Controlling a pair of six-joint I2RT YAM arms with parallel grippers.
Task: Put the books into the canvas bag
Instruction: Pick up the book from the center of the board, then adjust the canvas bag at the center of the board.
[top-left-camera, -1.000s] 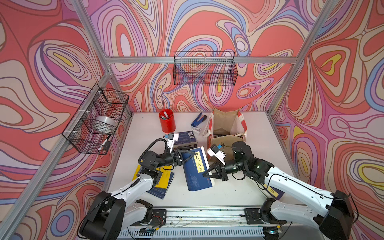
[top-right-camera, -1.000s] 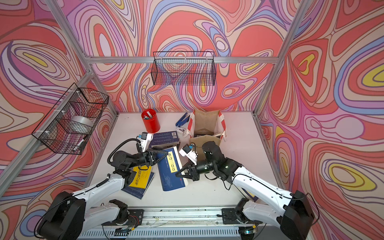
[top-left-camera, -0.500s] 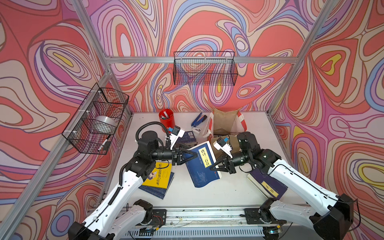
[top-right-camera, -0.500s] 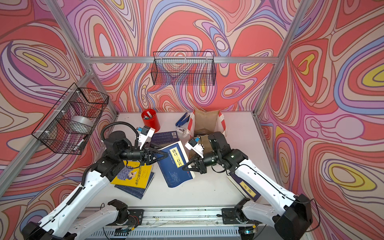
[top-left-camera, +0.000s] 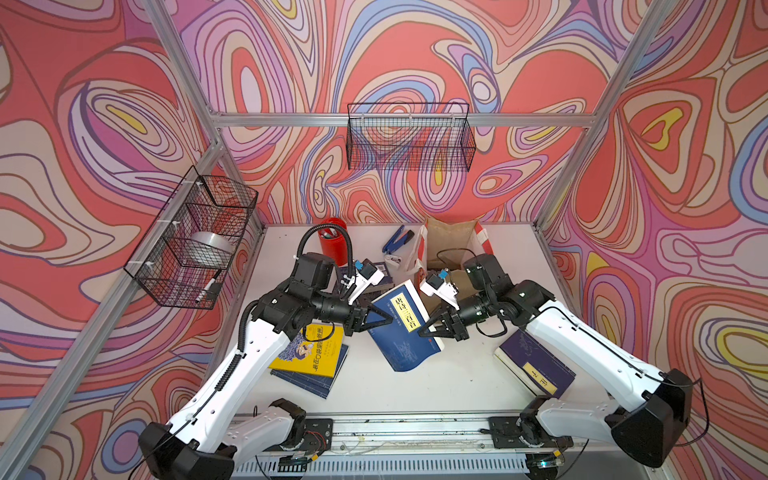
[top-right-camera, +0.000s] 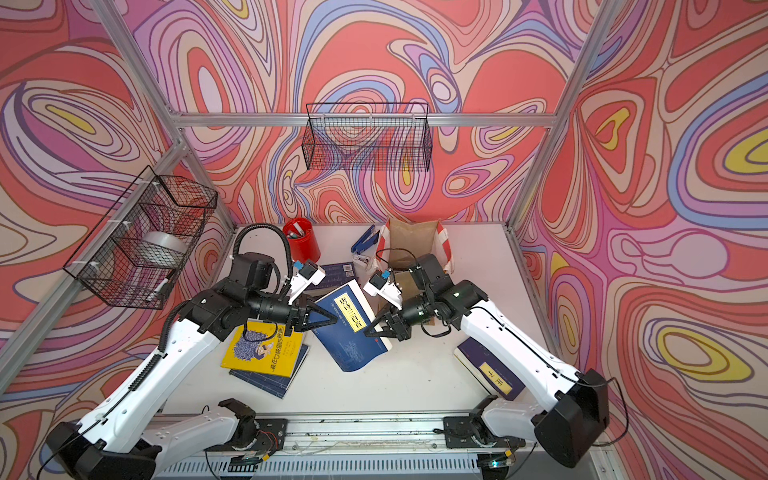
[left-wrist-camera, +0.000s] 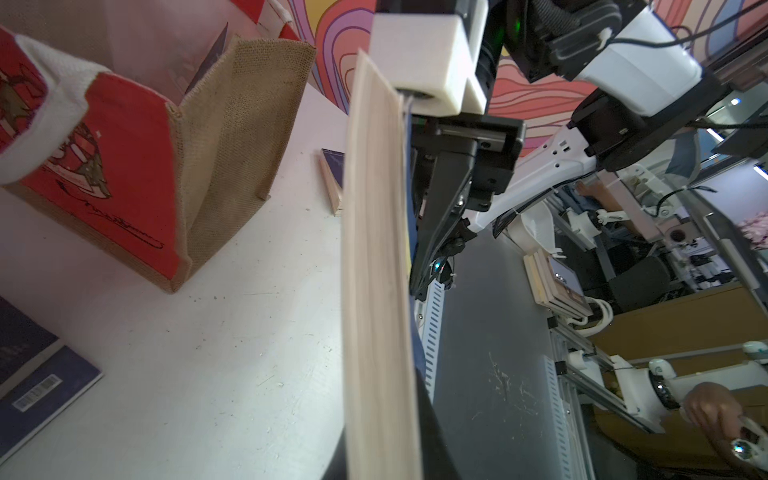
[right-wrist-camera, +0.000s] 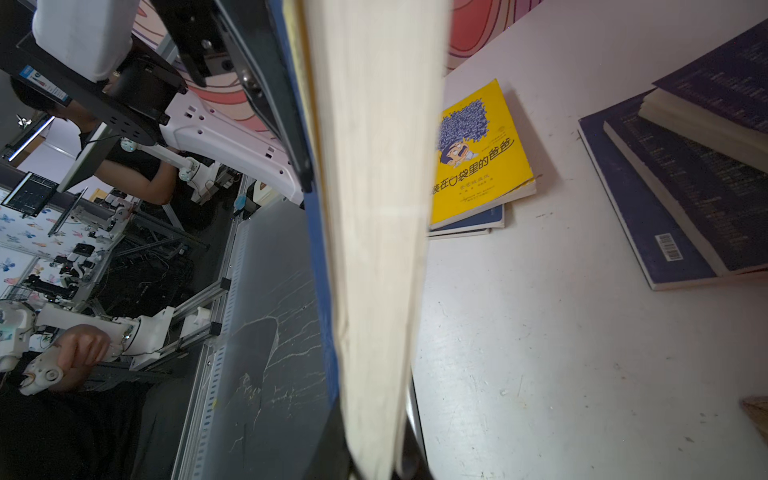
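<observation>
A navy blue book (top-left-camera: 405, 328) with a yellow title label hangs tilted above the table, held from both sides. My left gripper (top-left-camera: 374, 322) is shut on its left edge, and the page block (left-wrist-camera: 374, 249) runs between its dark fingers. My right gripper (top-left-camera: 428, 328) grips the opposite edge, pages (right-wrist-camera: 374, 208) between its fingers. The canvas bag (top-left-camera: 451, 245) stands open just behind the right wrist. A yellow book (top-left-camera: 316, 353) lies on a navy one at front left. Another navy book (top-left-camera: 536, 365) lies under the right arm. More navy books (top-left-camera: 376, 274) are stacked behind the left gripper.
A red pen cup (top-left-camera: 330, 241) and a blue stapler (top-left-camera: 397, 241) stand at the back beside the bag. Wire baskets hang on the back wall (top-left-camera: 409, 141) and the left wall (top-left-camera: 195, 237). A metal rail (top-left-camera: 395, 428) runs along the table's front edge.
The blue book was already up and tilted a second ago, with only the right gripper closed on it. Now the left gripper has closed on its left edge.
</observation>
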